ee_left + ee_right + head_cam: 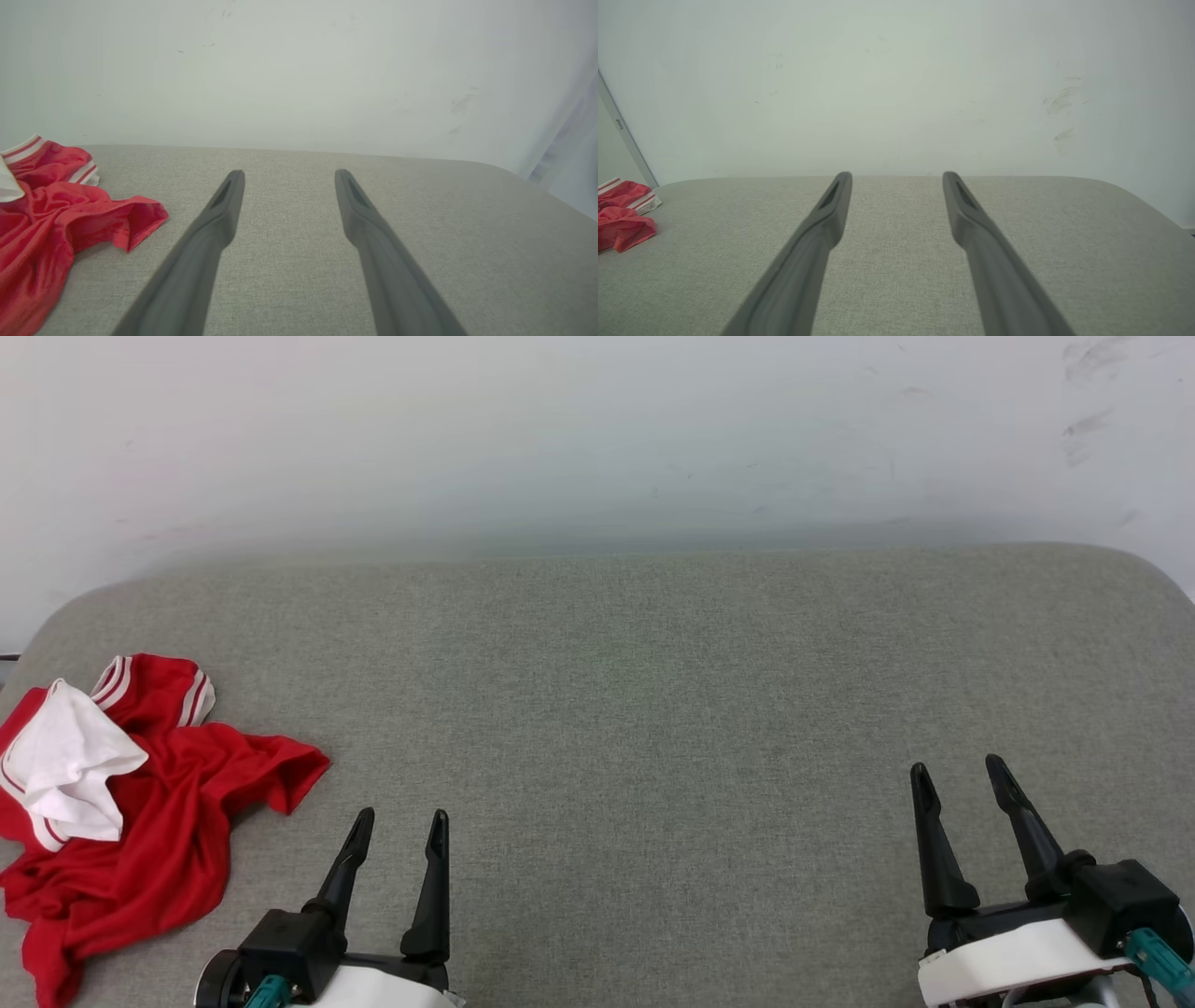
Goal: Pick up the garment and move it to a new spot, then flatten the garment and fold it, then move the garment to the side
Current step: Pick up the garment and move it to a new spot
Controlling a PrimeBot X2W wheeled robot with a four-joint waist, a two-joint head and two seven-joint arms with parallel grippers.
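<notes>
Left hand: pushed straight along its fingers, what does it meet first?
Nothing close: the left hand points over bare grey padded surface toward the white wall, probably met first. The garment lies off to its left.

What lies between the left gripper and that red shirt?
Nothing but bare grey fabric surface separates the left gripper from the garment, as the head view shows.

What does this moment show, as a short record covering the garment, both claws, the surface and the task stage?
garment: red with a white sleeve and striped trim, crumpled in a heap at the far left
surface: grey fabric-covered top
left claw: open, empty, beside the garment, not touching it
right claw: open, empty, far from the garment
backdrop: pale scuffed wall
task stage: garment not yet picked up
</notes>
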